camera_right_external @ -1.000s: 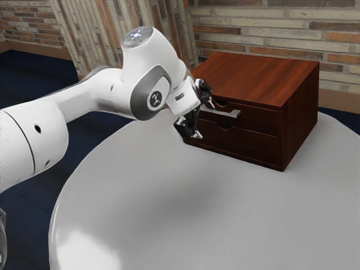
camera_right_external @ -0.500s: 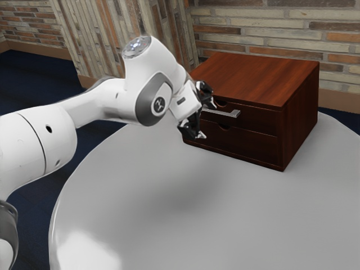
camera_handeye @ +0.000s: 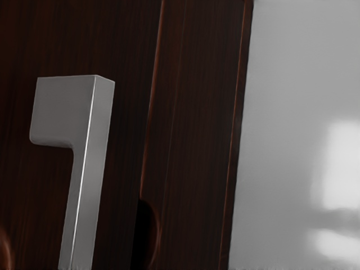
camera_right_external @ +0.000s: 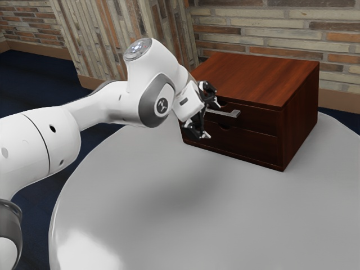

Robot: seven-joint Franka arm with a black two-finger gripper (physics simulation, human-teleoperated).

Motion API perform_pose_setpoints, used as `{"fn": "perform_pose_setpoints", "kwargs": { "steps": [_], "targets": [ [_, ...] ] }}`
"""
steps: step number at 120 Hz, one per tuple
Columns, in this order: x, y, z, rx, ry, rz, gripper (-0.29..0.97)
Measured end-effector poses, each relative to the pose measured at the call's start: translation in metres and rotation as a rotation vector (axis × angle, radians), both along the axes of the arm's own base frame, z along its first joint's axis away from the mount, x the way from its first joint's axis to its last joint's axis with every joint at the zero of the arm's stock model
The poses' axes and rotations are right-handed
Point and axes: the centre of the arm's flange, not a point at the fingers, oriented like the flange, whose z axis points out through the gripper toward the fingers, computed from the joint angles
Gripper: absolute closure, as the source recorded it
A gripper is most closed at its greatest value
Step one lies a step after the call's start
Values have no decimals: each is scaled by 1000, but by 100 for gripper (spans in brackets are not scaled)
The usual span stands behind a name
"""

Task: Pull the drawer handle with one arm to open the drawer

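The wrist view's edge cuts off the drawer handle [camera_handeye: 87,169]; only one end shows.

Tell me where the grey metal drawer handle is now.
In the exterior view, the grey metal drawer handle sits on the dark wooden cabinet's upper drawer front, its end toward that view's left beside the black tool.

Round table [camera_right_external: 169,214]: matte pale grey top, faint soft shadow near its middle. Back wall [camera_right_external: 270,34]: red-brown and tan brick in level courses, pale mortar. Side wall [camera_right_external: 95,28] at the exterior view's left: mixed weathered brick, courses steeply slanted. Brown skirting [camera_right_external: 34,49] along the wall foot. Floor [camera_right_external: 39,73] dark navy. Light diffuse; wrist view shows bright blurred patches on the table top
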Motion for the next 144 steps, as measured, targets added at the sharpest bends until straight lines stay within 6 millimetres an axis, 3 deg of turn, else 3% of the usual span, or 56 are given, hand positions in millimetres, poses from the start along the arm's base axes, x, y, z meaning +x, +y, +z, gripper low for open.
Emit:
{"fn": "perform_pose_setpoints", "kwargs": {
  "steps": [42, 81, 93, 112, 121, 144],
  "targets": [
    [4, 3, -15, -1, 19, 1, -1],
    [1, 4, -7, 0, 10, -1, 12],
    [-1, 5, -1, 0, 2, 0, 22],
    [-2, 5, 0, 0, 4, 0, 23],
    [-8, 5, 6, -1, 2, 0, 31],
    [-19, 5, 5, -3, 18, -1, 25]
  ]
}}
